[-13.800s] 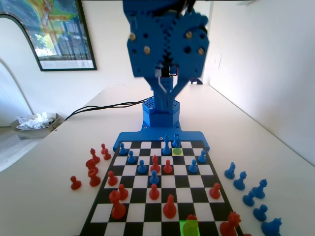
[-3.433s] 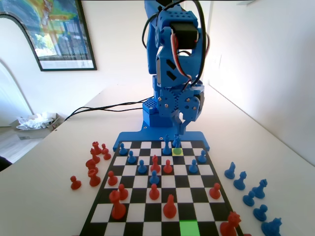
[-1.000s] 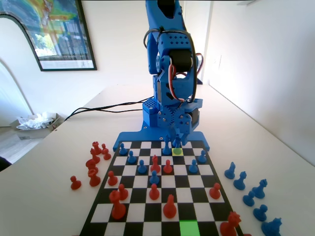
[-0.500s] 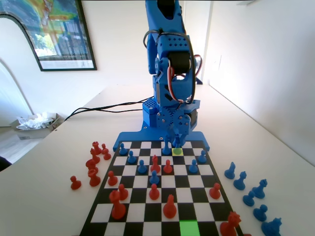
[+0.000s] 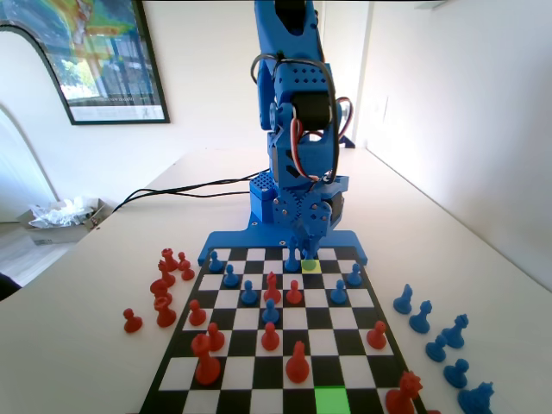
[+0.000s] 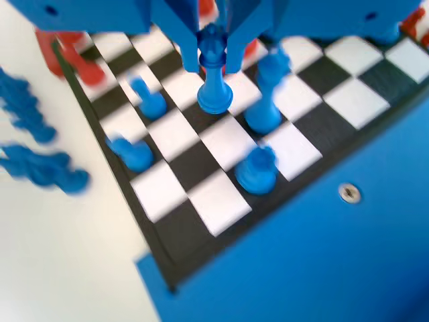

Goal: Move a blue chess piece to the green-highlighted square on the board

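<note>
- Blue chess piece: far rank of board, at 12 o'clock in the fixed view.
- Pincer jaws flank its crowned head; closed, gripping it.
- Advice: stay closed, lift vertically clear of neighbours.
- Green-highlighted square lies at 6 o'clock.

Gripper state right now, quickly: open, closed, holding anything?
Gripper: jaws closed around the head of the blue chess piece, which is lifted just off the board.

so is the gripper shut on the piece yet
Yes: in the wrist view the gripper has a jaw either side of the upright blue piece, shut on its head.
</note>
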Controlling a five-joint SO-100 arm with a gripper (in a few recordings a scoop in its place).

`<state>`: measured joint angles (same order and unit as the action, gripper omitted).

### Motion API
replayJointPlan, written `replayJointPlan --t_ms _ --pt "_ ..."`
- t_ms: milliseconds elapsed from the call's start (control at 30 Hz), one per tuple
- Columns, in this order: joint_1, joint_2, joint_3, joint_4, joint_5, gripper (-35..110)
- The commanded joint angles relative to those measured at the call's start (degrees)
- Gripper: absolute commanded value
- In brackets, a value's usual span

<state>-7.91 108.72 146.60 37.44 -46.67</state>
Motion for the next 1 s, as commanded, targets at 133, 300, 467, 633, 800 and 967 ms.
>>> replayJointPlan --t_ms 133,300,467,633,800,967 --pt "0.6 -1.3 -16.3 7.3 0.8 1" --pt "3.4 -8.7 -28.3 11.3 0.8 1" --pt "5.3 -21.1 -42.7 15.0 -0.9 1" --pt "5.3 -31.6 -56.1 19.9 -3.6 1" --pt "4.2 -35.8 -62.8 20.9 -4.8 1" --pt "2.7 -37.4 -65.7 20.5 -5.5 1"
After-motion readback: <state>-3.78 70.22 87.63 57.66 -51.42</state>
